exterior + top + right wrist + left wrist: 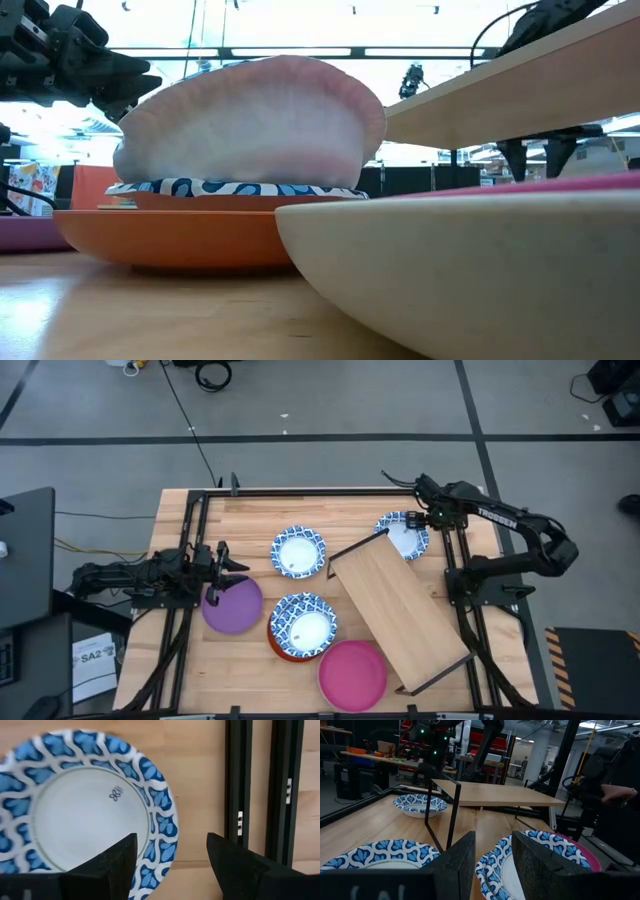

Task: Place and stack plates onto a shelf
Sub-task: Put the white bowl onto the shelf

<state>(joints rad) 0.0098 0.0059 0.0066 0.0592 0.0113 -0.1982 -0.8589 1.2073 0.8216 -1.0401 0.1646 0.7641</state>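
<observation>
High view: right gripper (432, 518) hovering part open, empty, over the upper-right blue plate (403, 535) by the shelf (398, 610) corner. Left gripper (214, 560) sitting part open, gripping nothing, at left edge beside purple plate (232, 604). Shelf lying bare mid-right; nothing placed yet, all plates remaining on table (250, 660).

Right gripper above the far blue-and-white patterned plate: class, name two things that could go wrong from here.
1. The right gripper hangs open over the blue-and-white patterned plate, which is partly tucked under the light-wood shelf; lifting it could catch the shelf's edge.
2. The shelf sits askew on the table, so a knock might shift it further.
</observation>
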